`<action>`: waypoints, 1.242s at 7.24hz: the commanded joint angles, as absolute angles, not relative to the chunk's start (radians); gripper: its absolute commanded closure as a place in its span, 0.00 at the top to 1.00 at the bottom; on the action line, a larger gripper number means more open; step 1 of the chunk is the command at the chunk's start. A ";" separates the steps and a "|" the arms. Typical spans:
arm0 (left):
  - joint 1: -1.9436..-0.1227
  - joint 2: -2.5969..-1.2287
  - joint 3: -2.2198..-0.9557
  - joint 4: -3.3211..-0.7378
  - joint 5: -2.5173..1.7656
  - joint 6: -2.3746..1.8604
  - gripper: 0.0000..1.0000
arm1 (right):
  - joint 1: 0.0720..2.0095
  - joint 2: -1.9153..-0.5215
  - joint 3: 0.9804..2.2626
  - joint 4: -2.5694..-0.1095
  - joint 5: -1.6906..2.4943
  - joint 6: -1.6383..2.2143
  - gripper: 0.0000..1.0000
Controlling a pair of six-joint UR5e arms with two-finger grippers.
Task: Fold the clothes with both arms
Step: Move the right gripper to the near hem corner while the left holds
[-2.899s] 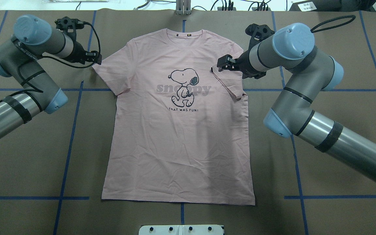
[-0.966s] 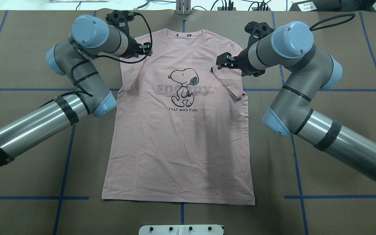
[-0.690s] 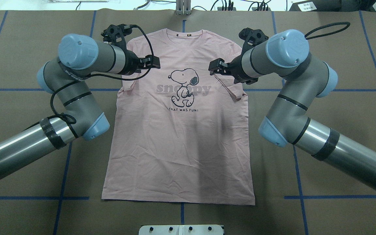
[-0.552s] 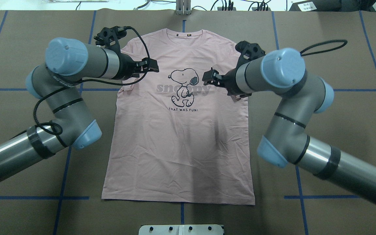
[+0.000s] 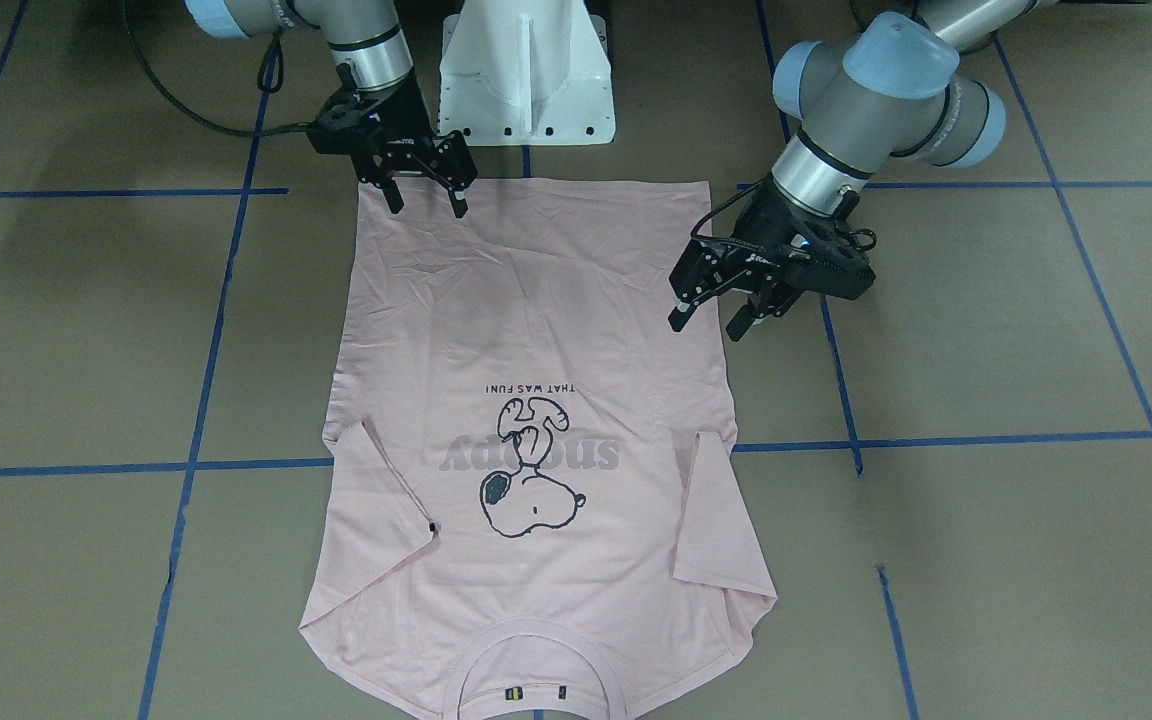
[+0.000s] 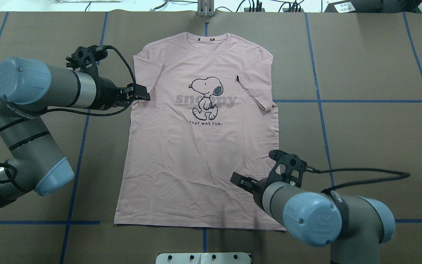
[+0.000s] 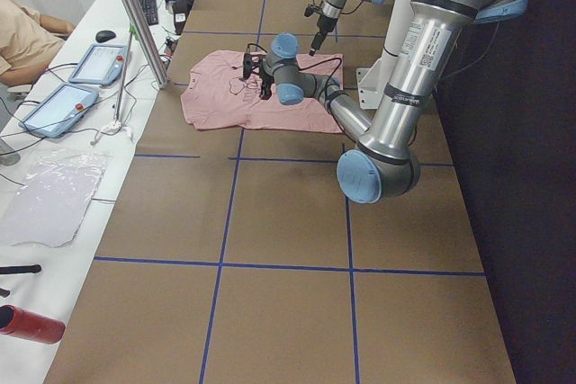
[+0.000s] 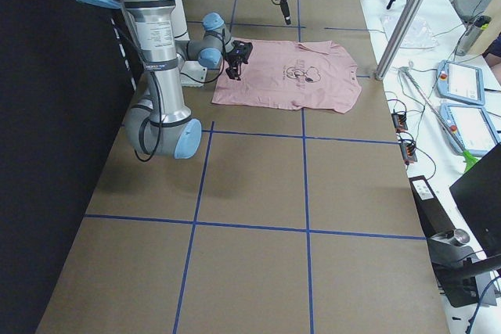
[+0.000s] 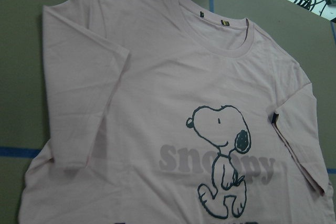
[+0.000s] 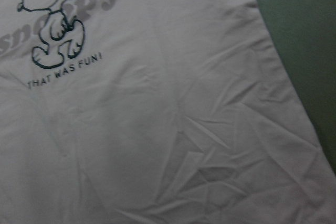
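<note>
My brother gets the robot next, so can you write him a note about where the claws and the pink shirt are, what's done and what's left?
Left claw: open, empty, at the T-shirt's side edge on the robot's left.
Right claw: open, empty, above the lower part of the T-shirt on the robot's right.
T-shirt: flat on the table, print up, collar away from the robot.
Done: left sleeve and right sleeve folded in onto the front.
Left: the body is not yet folded. The likely next step is to grip the edges and fold it over.
</note>
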State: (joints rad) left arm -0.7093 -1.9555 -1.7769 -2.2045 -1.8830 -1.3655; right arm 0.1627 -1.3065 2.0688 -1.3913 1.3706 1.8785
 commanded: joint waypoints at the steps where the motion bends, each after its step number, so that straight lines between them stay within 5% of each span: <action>1: -0.709 -1.950 -1.776 -2.203 -1.879 -1.368 0.82 | 0.042 -1.421 2.085 -1.411 1.350 2.057 0.71; 7: -0.709 -1.960 -1.756 -2.210 -1.881 -1.368 0.82 | 0.025 -1.453 2.085 -1.414 1.364 2.062 0.65; 9: -0.709 -1.960 -1.756 -2.210 -1.881 -1.368 0.82 | 0.021 -1.454 2.083 -1.414 1.362 2.062 0.56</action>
State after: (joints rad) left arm -0.7087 -1.9605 -1.7565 -2.2105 -1.8806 -1.3683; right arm 0.0226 -1.4526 2.0844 -1.4141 1.3631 2.0616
